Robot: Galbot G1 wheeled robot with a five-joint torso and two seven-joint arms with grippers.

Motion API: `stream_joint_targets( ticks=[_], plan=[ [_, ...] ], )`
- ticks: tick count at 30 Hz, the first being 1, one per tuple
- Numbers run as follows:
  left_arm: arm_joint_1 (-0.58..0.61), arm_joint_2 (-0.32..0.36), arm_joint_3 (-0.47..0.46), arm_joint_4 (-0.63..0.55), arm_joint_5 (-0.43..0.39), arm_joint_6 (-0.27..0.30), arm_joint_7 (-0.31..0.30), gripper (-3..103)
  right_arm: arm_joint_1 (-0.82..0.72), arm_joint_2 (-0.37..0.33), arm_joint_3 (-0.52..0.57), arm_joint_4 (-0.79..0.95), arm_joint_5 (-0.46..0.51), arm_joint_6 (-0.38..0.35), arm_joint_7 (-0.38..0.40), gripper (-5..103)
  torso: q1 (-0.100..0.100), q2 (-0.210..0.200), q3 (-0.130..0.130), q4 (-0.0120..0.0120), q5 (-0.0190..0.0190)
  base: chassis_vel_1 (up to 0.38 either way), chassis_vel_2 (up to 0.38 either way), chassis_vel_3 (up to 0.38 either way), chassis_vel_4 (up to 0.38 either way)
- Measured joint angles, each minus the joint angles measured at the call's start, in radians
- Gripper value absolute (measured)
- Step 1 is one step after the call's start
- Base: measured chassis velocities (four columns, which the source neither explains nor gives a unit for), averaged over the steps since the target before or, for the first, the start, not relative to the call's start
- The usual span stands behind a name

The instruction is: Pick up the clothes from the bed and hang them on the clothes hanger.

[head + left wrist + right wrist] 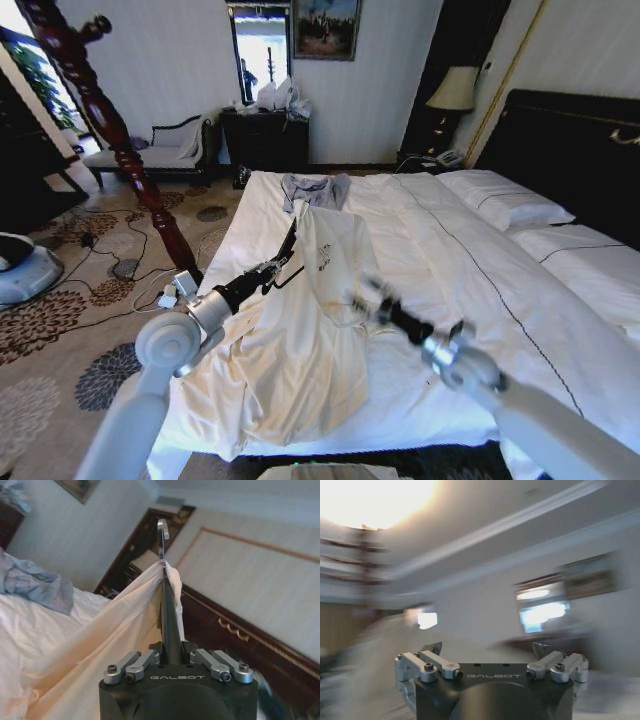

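Over the bed [470, 260], my left gripper [283, 262] clamped the clothes hanger [167, 620], clothes [310, 330] draped on; right gripper [362, 298] at three o'clock gaped empty. Hanging seemed next.

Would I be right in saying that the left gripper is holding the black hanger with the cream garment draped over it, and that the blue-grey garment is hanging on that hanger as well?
Not quite. The left gripper does hold the clothes hanger with the cream garment draped over it, but the blue-grey garment is not on it: the head view shows it lying on the bed, farther off than the hanger.
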Motion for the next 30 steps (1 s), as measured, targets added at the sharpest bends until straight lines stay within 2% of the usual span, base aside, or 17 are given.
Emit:
stream_joint_targets(
  ticks=[1, 3, 5, 6, 8, 11, 12, 14, 16, 17, 18, 19, 21, 28, 30],
  plan=[
    [0.0, 0.0, 0.0, 0.0, 0.0, 0.0, 0.0, 20, 0.0, 0.0, 0.0, 0.0, 0.0, 0.0, 0.0, 99, 0.0, 0.0, 0.0, 0.0, 0.0, 0.0, 0.0, 0.0, 0.0],
    [-0.011, 0.042, 0.014, -0.005, -0.008, 0.002, 0.008, 20, 0.035, -0.036, 0.055, -0.05, -0.023, -0.05, 0.079, 100, 0.0, 0.0, 0.0, 0.0006, 0.0005, 0.0, 0.0, 0.0, 0.0],
    [-0.028, 0.075, 0.032, -0.006, -0.02, 0.006, 0.011, 20, 0.041, -0.112, 0.12, -0.09, -0.006, -0.102, 0.078, 100, 0.0, 0.0, 0.0, -0.0002, 0.0005, 0.0, 0.0, 0.0, 0.0],
    [-0.028, 0.075, 0.032, -0.006, -0.02, 0.006, 0.011, 20, 0.041, -0.112, 0.12, -0.09, -0.006, -0.102, 0.078, 100, 0.0, 0.0, 0.0, -0.0002, 0.0005, 0.0, 0.0, 0.0, 0.0],
    [-0.044, 0.101, 0.052, -0.015, -0.025, 0.01, 0.019, 20, 0.049, -0.226, 0.155, -0.138, 0.061, -0.127, -0.043, 100, 0.0, 0.0, 0.0, -0.0006, 0.0004, 0.0, 0.0, 0.0, 0.0],
    [-0.065, 0.125, 0.075, -0.033, -0.03, 0.018, 0.035, 20, 0.095, -0.354, 0.147, -0.231, 0.106, -0.136, -0.305, 100, 0.0, 0.0, 0.0, 0.0004, -0.0002, 0.0, 0.0, 0.0, 0.0],
    [-0.065, 0.125, 0.075, -0.033, -0.03, 0.018, 0.035, 20, 0.095, -0.354, 0.147, -0.231, 0.106, -0.136, -0.305, 100, 0.0, 0.0, 0.0, 0.0004, -0.0002, 0.0, 0.0, 0.0, 0.0],
    [-0.083, 0.139, 0.095, -0.04, -0.033, 0.022, 0.047, 20, 0.118, -0.405, 0.136, -0.3, 0.122, -0.138, -0.526, 100, 0.0, 0.0, 0.0, 0.0007, -0.0001, 0.0, 0.0, 0.0, 0.0],
    [-0.098, 0.152, 0.124, -0.047, -0.035, 0.024, 0.057, 20, 0.132, -0.443, 0.128, -0.367, 0.134, -0.15, -0.743, 100, 0.0, 0.0, 0.0, -0.0001, 0.0005, 0.0, 0.0, 0.0, 0.0],
    [-0.098, 0.152, 0.124, -0.047, -0.035, 0.024, 0.057, 20, 0.132, -0.443, 0.128, -0.367, 0.134, -0.15, -0.743, 100, 0.0, 0.0, 0.0, -0.0001, 0.0005, 0.0, 0.0, 0.0, 0.0],
    [-0.101, 0.16, 0.143, -0.055, -0.034, 0.025, 0.063, 20, 0.134, -0.46, 0.125, -0.395, 0.133, -0.168, -0.836, 100, 0.0, 0.0, 0.0, -0.0005, 0.0005, 0.0, 0.0, 0.0, 0.0],
    [-0.101, 0.167, 0.158, -0.063, -0.031, 0.027, 0.067, 20, 0.135, -0.471, 0.123, -0.412, 0.13, -0.181, -0.896, 100, 0.0, 0.0, 0.0, -0.0006, 0.0006, 0.0, 0.0, 0.0, 0.0],
    [-0.1, 0.179, 0.195, -0.083, -0.022, 0.027, 0.072, 20, 0.135, -0.486, 0.122, -0.432, 0.124, -0.195, -0.976, 100, 0.0, 0.0, 0.0, 0.0, 0.0005, 0.0, 0.0, 0.0, 0.0],
    [-0.097, 0.191, 0.257, -0.143, -0.02, 0.031, 0.073, 20, 0.132, -0.5, 0.12, -0.429, 0.116, -0.223, -1.034, 100, 0.0, 0.0, 0.0, 0.0002, 0.0003, 0.0, 0.0, 0.0, 0.0],
    [-0.102, 0.198, 0.273, -0.168, -0.023, 0.034, 0.075, 20, 0.132, -0.5, 0.119, -0.419, 0.11, -0.254, -1.058, 100, 0.0, 0.0, 0.0, 0.0001, 0.0003, 0.0, 0.0, 0.0, 0.0]
  ],
)
